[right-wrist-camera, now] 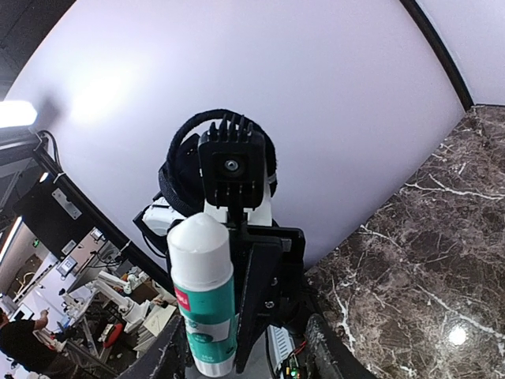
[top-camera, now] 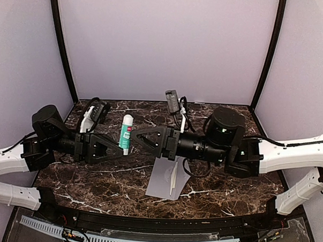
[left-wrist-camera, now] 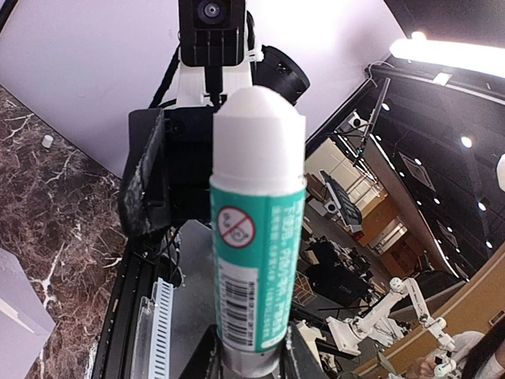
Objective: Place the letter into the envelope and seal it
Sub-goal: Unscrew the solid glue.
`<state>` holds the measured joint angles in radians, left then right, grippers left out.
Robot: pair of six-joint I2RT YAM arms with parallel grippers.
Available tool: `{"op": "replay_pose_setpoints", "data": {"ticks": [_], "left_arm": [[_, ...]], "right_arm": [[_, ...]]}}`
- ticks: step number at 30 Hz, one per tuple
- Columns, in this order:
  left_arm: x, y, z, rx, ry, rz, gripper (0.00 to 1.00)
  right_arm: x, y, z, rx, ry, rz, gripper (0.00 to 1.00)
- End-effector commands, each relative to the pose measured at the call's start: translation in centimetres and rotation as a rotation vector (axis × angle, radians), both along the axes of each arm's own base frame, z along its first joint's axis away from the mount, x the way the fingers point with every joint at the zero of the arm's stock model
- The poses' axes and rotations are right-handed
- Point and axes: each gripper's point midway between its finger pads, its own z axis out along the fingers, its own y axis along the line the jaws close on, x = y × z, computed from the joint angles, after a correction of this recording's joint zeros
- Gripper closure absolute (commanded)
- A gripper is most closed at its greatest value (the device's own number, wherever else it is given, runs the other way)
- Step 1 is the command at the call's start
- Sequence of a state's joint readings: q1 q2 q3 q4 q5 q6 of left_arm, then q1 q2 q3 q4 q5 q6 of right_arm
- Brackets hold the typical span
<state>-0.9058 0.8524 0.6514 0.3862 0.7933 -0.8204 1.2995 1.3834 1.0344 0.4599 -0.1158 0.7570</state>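
Left gripper (left-wrist-camera: pixel 251 359) clamped on glue stick (left-wrist-camera: pixel 256 260) base; right gripper (right-wrist-camera: pixel 241 355) part-open, straddling it, not clamping.

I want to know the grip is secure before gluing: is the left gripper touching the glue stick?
Touching. The left wrist view shows the glue stick standing up with its base clamped between the fingers of the left gripper.

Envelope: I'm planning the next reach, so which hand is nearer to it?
Right. The right hand sits just beyond the envelope; the left hand is farther left, gripping the glue stick.
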Motion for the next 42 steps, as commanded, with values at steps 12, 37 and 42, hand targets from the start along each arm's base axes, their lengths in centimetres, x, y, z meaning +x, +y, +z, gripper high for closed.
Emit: {"op": "replay_pose_setpoints", "data": {"ticks": [12, 37, 42], "left_arm": [[-1.1, -0.1, 1.5, -0.048, 0.003, -0.089, 1.00], [0.9, -0.2, -0.4, 0.021, 0.026, 0.042, 1.00], [3.1, -0.3, -2.4, 0.141, 0.033, 0.168, 1.00]], "right_arm": [[-2.8, 0.7, 4.6, 0.167, -0.083, 0.086, 0.55], [-1.8, 2.3, 1.7, 0.062, 0.023, 0.059, 1.00], [0.0, 2.8, -0.6, -0.074, 0.045, -0.047, 1.00]]}}
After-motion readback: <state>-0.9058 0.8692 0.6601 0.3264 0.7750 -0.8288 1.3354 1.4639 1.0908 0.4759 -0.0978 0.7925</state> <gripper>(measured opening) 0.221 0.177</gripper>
